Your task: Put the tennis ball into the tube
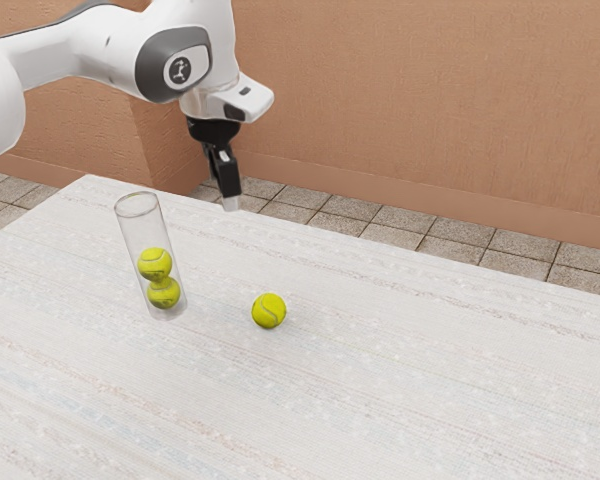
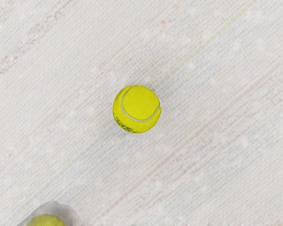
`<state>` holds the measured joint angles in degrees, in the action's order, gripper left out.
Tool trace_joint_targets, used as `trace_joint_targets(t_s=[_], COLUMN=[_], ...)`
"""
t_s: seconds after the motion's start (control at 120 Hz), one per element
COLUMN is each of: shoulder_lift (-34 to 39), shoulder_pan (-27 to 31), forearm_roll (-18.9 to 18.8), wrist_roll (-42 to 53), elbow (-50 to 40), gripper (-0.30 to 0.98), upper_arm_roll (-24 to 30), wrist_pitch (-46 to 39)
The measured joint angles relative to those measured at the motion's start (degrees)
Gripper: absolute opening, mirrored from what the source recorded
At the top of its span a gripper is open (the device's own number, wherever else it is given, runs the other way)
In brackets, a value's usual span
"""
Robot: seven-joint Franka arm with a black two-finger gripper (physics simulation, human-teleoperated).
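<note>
Exterior view: one loose tennis ball (image 1: pixel 269 311), yellow-green with pale seam, resting on the pale desk (image 1: pixel 430 390) just below the centre of the frame. One clear tube (image 1: pixel 132 232), upright, open-topped, left of centre; inside it, a lower ball (image 1: pixel 164 293) and an upper ball (image 1: pixel 155 263), stacked. One claw (image 1: pixel 230 200), black, pointing down, upper left of the frame, above the desk and clear of the loose ball; it carries nothing. Whether it stands wide or narrow cannot be told.

Step in hand, as judged: pick up the loose ball. Handling notes: centre the claw over the ball before descending; come straight down, opened wider than the ball; close at its widest girth, since a grip on the upper curve may squeeze it away and set it rolling. Keep the descent clear of the tube, which looks light and easily tipped. Lift above the rim before crossing.

Comparison of views: the exterior view gives the tube's full height, its open mouth, the stacked pair and the claw's height over the desk. The wrist view adds the ball's top from above, its curved seam and a dark printed mark on its flank.
</note>
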<state>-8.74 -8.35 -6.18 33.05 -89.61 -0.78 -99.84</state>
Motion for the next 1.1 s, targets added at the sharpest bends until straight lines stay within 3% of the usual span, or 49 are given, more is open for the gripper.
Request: trace_joint_targets(t_s=[0.2,0.467,0.808,1.1], shoulder_lift=[-0.8,-3.7,-15.1,-25.0], shoulder_pan=[0.0,-0.2,6.4,9.5], forearm_roll=[0.5,6.7,12.7,13.7], wrist_roll=[0.4,0.2,-0.1,0.1], elbow=[-0.7,-8.3,-8.5,-3.6], gripper=[0.68,0.69,0.69,0.69], upper_arm_roll=[0.0,0.6,3.5,4.7], wrist_pitch=[0.6,-2.9,-14.1,-22.0])
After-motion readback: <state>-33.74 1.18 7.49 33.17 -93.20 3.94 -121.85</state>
